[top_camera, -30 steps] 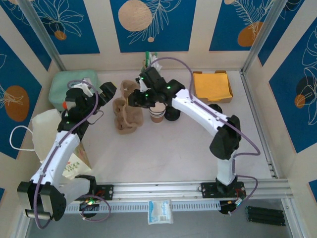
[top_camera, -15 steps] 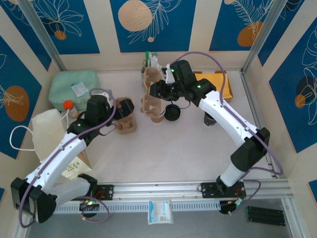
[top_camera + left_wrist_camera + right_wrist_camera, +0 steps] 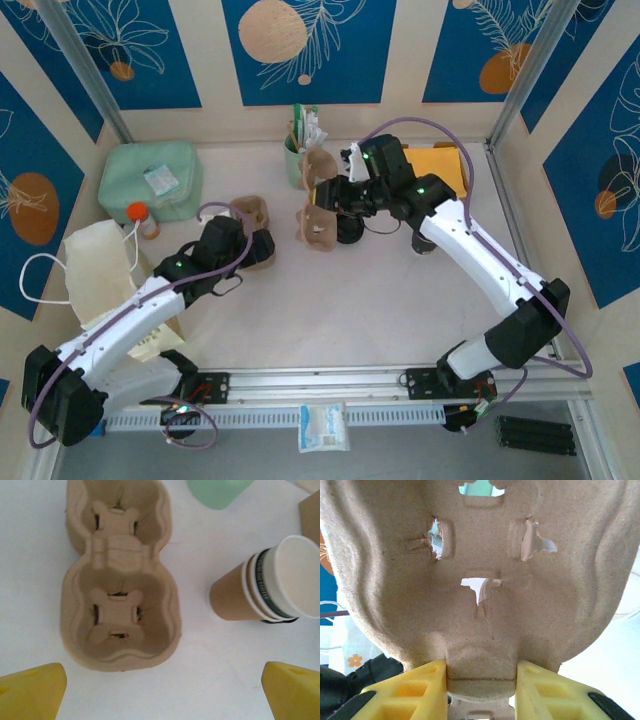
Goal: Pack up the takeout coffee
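Top view first: the right hand (image 3: 335, 195) is clamped on a pulp carrier (image 3: 318, 205), holding it tipped up on edge above the counter (image 3: 350, 300), just in front of the green cup of stirrers (image 3: 297, 150). A round black thing (image 3: 348, 228) sits right beside the carrier's low end. Over on the left, the left hand (image 3: 250, 245) hangs above a second carrier (image 3: 250, 212) that lies flat.

Left wrist view: that hand (image 3: 160, 695) is spread wide, a yellow fingertip (image 3: 32, 692) in each bottom corner and nothing gripped. The second carrier (image 3: 120, 575) lies pockets-up straight ahead. The coffee cup (image 3: 240, 597), brown with a white rim, stands on the bare counter to its right, apart from it and in no pocket.

Right wrist view: narrow grip here (image 3: 481, 690), the yellow fingers (image 3: 410, 692) squeezing the middle tab on the pulp carrier's (image 3: 480, 555) edge.
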